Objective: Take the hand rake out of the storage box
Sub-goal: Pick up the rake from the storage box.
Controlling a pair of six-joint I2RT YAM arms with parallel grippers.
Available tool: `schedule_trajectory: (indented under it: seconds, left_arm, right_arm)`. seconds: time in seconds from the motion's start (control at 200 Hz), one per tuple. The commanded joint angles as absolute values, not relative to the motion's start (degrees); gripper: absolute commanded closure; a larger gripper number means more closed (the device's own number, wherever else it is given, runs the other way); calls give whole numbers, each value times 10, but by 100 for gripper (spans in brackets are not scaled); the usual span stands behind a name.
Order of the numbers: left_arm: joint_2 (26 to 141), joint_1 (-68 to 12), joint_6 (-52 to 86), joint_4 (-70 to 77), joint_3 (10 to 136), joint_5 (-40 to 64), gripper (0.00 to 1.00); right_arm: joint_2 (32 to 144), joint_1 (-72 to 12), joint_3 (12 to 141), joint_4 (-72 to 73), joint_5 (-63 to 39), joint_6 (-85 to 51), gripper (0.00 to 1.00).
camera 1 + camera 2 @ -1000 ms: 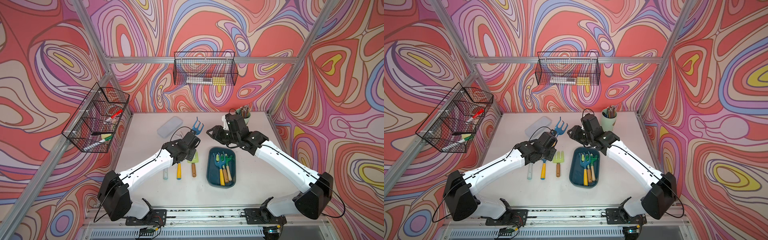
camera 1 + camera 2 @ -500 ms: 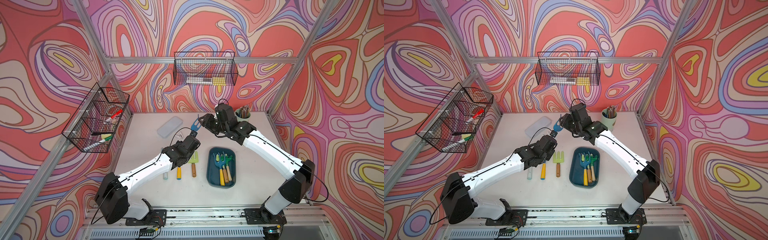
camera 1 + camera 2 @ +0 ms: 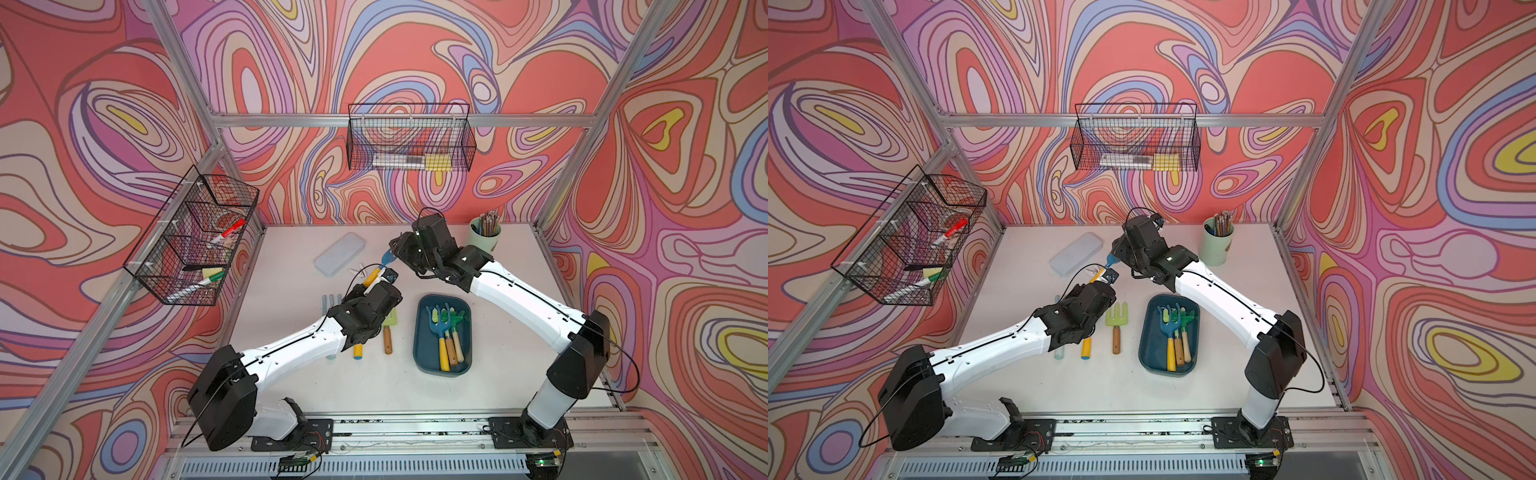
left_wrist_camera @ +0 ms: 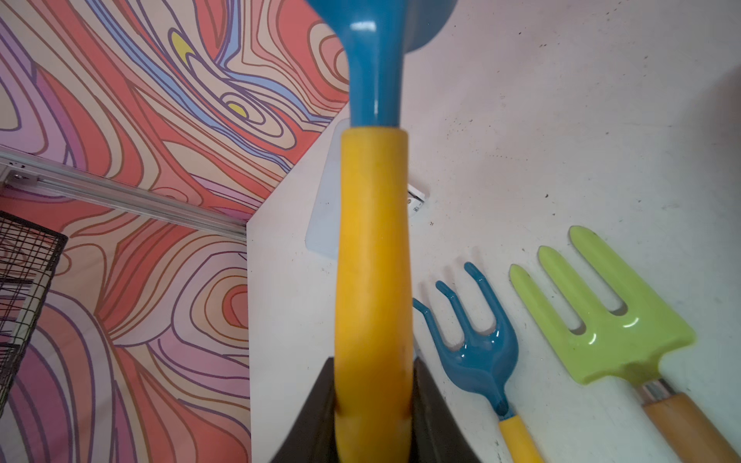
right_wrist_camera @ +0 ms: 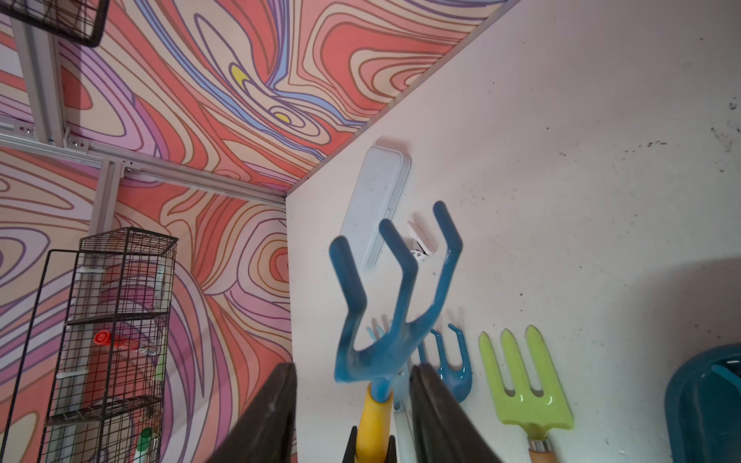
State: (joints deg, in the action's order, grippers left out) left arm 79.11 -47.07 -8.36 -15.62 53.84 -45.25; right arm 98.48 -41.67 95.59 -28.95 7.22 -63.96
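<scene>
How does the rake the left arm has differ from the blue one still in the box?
The held rake is off the table and tilted; the box rake lies flat in the storage box among other tools. The left gripper clamps the held rake's yellow handle, and the right gripper's open jaws flank its neck; the box rake is untouched. Both have blue three-pronged heads and yellow handles.

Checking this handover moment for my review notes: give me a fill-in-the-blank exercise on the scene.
1. The left gripper is shut on the rake's ____ handle.
2. The right gripper has its jaws ____, one on each side of the rake's neck.
3. The box holds ____ tools.
Missing words: yellow; open; three.
</scene>
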Motion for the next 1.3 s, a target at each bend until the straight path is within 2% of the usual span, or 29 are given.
schedule_trajectory:
  seconds: [0.0, 0.28, 0.471, 0.701, 0.811, 0.866, 0.936, 1.042, 1.217, 1.297]
  left_arm:
    - [763, -477, -123, -83, 526, -495, 100]
    - [758, -503, -212, 9, 489, -548, 100]
    - [806, -521, -348, 166, 459, -639, 100]
    - [837, -524, -480, 351, 431, -686, 100]
    - [832, -524, -465, 323, 438, -676, 98]
    - [816, -524, -388, 210, 458, -649, 83]
    - [788, -523, -245, 5, 498, -560, 73]
    - [754, -518, -156, -120, 524, -422, 57]
    - [698, -489, -86, -259, 556, -247, 49]
    - [658, -450, -53, -302, 568, -130, 44]
  right_arm:
    - [983, -417, 954, -280, 88, -665, 54]
    - [994, -412, 944, -263, 63, -702, 62]
    - [997, -412, 937, -263, 53, -705, 77]
    - [973, -398, 889, -262, 35, -691, 99]
    - [963, -390, 863, -255, 11, -675, 100]
    - [964, -388, 860, -257, 1, -667, 100]
    - [967, -387, 861, -258, -6, -658, 100]
    - [968, -382, 863, -256, -18, -646, 100]
    - [957, -373, 869, -255, -37, -599, 100]
    - [952, -363, 872, -258, -58, -565, 100]
